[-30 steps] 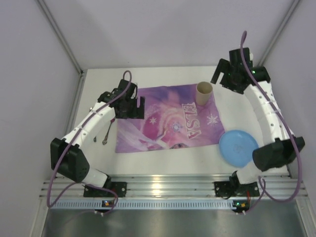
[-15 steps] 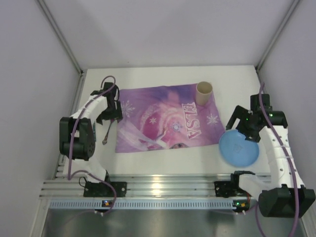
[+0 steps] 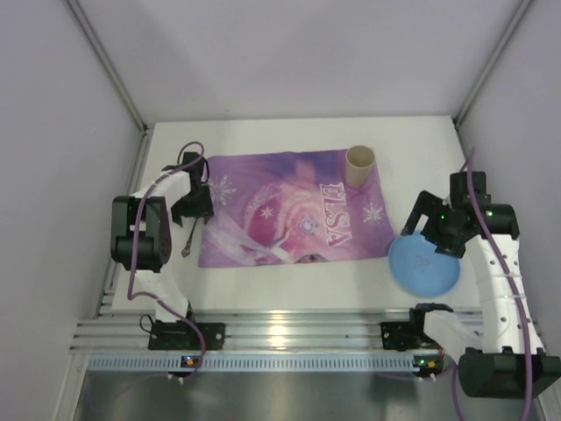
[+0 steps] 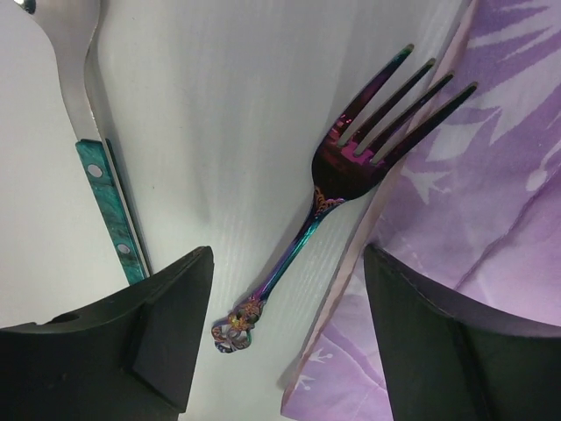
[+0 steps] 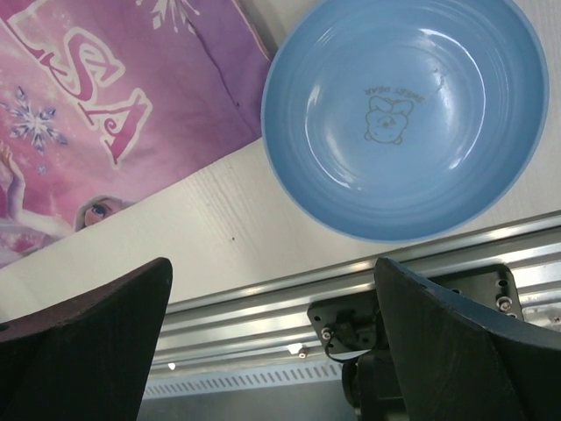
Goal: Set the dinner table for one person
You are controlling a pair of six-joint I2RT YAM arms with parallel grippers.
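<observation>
Dropping from its raised pose, only the left arm now sits low. The left gripper [image 4: 282, 289] straddles the fork [image 4: 351, 167] at the 9 o'clock edge of the mat [image 3: 289, 210], jaws apart (touching only the mat so far). The right gripper [image 5: 272, 272], wide open, hangs over the plate [image 5: 403, 114] at the mat's 4 o'clock. Pickups look imminent. The table [image 3: 421, 145], plain matte white, lies under everything.
</observation>
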